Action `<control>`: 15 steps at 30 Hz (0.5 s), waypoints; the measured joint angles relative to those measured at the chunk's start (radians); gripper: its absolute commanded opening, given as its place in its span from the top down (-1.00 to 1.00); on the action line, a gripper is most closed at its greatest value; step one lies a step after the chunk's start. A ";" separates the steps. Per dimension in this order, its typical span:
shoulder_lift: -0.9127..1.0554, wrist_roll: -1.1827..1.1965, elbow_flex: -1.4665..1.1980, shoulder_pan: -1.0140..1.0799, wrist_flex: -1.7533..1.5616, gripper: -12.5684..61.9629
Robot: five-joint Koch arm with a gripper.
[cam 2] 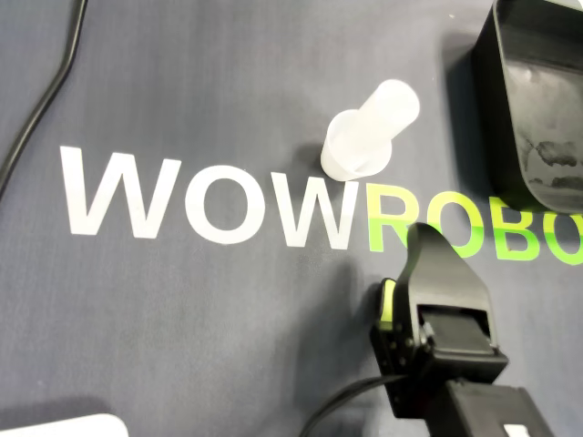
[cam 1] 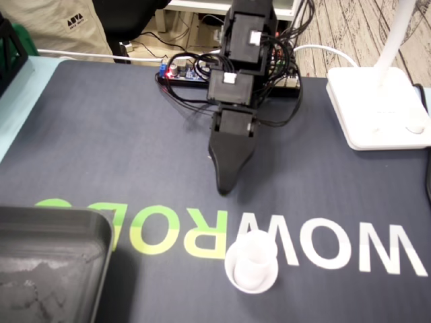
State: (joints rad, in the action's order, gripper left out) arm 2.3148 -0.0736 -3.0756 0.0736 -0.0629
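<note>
The dark mat point(cam 1: 135, 148) covering the tabletop is printed with one large word, "WOWROBO" point(cam 2: 377, 218), with "WOW" set in white and "ROBO" in yellow-green. In the overhead view it is read upright, and the last letter is cut by the right edge. In the fixed view it is seen upside down, partly hidden by the white cup point(cam 1: 251, 264) and the black tray point(cam 1: 54, 217). A small dark logo point(cam 1: 75, 20) on beige fabric point(cam 1: 47, 37) cannot be read.

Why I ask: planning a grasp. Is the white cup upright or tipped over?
Upright: the white cup stands on its wider end, narrower end up, in both views.
</note>
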 measured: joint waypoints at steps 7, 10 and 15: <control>0.000 0.000 0.000 0.006 0.002 -0.25; 0.002 0.000 0.000 0.005 0.002 -0.25; 0.000 0.000 0.000 0.008 0.002 -0.25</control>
State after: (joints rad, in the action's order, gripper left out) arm 2.3148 -0.0736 -3.0756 0.0813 -0.0614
